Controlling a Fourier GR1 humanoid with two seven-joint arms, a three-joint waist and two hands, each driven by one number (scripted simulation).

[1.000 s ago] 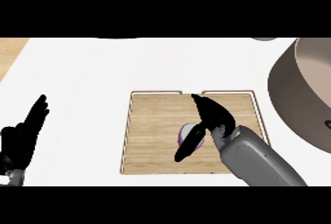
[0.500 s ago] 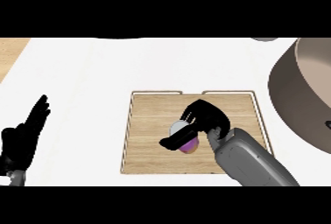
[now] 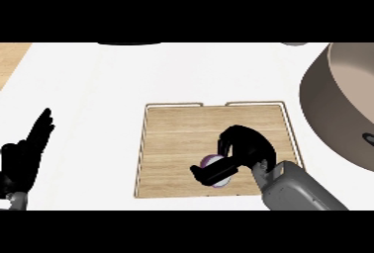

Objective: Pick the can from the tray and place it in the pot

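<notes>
Two black hands show over the white counter (image 3: 110, 79). The right hand (image 3: 245, 148) sits above the lower right part of the flat wooden tray with a thin pale rim (image 3: 182, 128), its fingers and thumb curled round the small purple-and-white can (image 3: 211, 160). Only a sliver of that can peeks out at the hand's nine o'clock side: a rounded pale top with a violet band, and a whitish patch lower down beneath the thumb. The rest of it is hidden by the fingers, so its label and full shape cannot be made out. It lies within the tray's outline, toward six o'clock from the tray's middle; whether it touches the wood cannot be told. The grey forearm (image 3: 300, 190) runs off toward five o'clock.

The large grey-brown metal pot (image 3: 329, 104) stands at the tray's three o'clock, well apart from the can, cut off by the view's edge.

The left hand (image 3: 25, 153) rests at the view's nine o'clock edge, fingers straight and up.
</notes>
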